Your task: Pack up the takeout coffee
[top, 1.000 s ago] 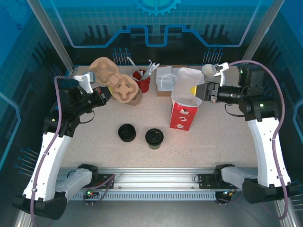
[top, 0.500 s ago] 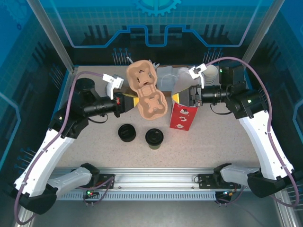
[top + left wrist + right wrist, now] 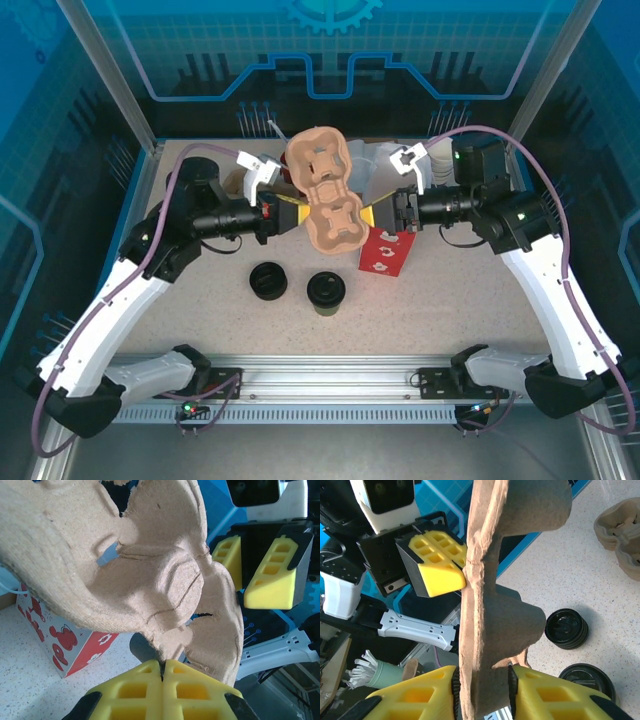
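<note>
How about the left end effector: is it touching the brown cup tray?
Touching. The left wrist view shows the left end effector clamped shut on the bottom edge of the brown cup tray, with no gap between them.

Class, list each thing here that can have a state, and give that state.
left gripper, shut on cup carrier
right gripper, closing on cup carrier
cup carrier, held aloft by the left gripper
takeout coffee, lidded, upright on table
loose black lid, lying on table
paper bag, top hidden
</note>
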`<action>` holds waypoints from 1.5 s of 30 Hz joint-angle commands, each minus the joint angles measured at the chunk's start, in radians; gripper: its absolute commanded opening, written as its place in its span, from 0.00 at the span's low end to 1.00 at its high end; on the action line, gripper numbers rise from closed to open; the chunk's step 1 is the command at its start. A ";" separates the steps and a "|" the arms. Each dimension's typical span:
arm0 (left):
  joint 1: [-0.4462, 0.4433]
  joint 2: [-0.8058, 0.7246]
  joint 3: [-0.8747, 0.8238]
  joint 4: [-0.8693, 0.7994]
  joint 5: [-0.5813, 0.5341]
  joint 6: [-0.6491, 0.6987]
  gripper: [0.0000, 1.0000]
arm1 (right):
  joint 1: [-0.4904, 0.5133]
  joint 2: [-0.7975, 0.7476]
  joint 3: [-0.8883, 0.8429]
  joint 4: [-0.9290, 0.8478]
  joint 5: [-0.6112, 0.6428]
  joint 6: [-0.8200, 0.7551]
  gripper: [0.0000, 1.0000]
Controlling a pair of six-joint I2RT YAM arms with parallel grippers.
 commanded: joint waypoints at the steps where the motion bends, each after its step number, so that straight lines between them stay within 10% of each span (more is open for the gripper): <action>1: -0.014 0.016 0.044 0.021 0.014 0.024 0.00 | 0.013 -0.017 -0.013 -0.009 -0.009 -0.025 0.30; 11: -0.047 0.073 0.090 0.008 -0.009 0.045 0.03 | 0.012 -0.025 -0.016 -0.020 0.005 -0.032 0.00; 17: -0.054 0.080 0.118 0.004 0.007 0.081 0.50 | -0.026 -0.072 -0.016 -0.038 0.087 0.001 0.00; 27: -0.085 0.171 0.325 -0.068 -0.004 0.192 0.46 | -0.177 -0.105 0.012 -0.210 0.158 0.031 0.00; 45: -0.344 0.547 0.746 -0.479 -0.373 0.780 0.64 | -0.172 -0.089 0.003 -0.340 0.123 0.020 0.00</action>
